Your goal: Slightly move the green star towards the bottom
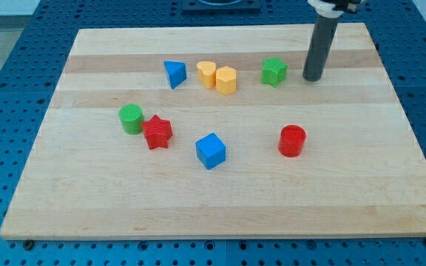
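Camera view: green star (274, 72) is sitting near the desk's (220, 199) top edge, around 1 o'clock from centre. My tip (313, 77) is resting on the desk just beside the star at its 3 o'clock, not touching. No hand here, just a rod, so nothing is opening or closing. The star is looking small, light, rigid, likely sliding easily on smooth wood. Nothing to grip; I'd be pushing on its 12 o'clock face, centred, or it may spin. Yellow blocks (219, 77) are lying at its 9 o'clock.

my tip (313, 77) rests low, rod nearly upright.
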You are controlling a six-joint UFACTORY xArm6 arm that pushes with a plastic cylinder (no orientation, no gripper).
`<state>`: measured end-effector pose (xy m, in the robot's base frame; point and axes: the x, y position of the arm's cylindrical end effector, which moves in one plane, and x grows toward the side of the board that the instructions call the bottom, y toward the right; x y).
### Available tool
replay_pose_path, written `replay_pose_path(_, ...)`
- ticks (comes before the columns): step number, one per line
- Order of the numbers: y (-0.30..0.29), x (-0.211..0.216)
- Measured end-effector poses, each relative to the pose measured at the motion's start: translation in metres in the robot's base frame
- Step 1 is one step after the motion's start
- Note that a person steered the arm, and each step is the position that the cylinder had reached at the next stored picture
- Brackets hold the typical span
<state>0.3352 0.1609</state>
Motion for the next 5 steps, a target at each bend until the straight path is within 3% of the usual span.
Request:
replay_pose_path(2,-0.001,-0.050)
replay_pose_path(5,-0.026,-0.059)
